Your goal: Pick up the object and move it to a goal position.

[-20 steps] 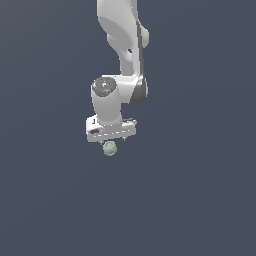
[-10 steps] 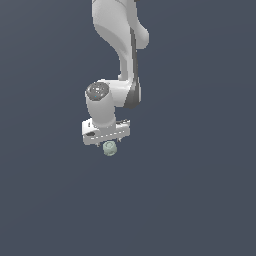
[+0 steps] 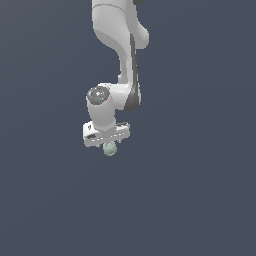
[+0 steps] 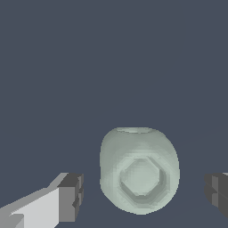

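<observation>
Flat dark grey-blue backdrop everywhere, no table edge, no goal marker visible in either view. Nearest thing in the wrist view: the object (image 4: 139, 173), a pale grey-green bumpy ball, sitting between the two dark finger pads (image 4: 71, 197), closer to neither by much. Visible gap on both sides, so the pads are not touching it; fingers are spread, not pinching. In the exterior view the gripper (image 3: 109, 148) points straight down with the ball (image 3: 109, 149) right at its fingertips, partly tucked under the white hand. Can't tell from that view whether the ball rests on a surface or how deep it sits between the fingers. Behind that, the arm (image 3: 120, 45) rises up and out of frame. My read: this is the pre-grasp stage, fingers straddling the ball, nothing lifted yet. Next move likely calls for closing the fingers evenly on the ball, maybe after a small drop if the pads aren't low enough. Round bumpy shape could squirt out if contact lands off-centre. Goal position unknown from here.
</observation>
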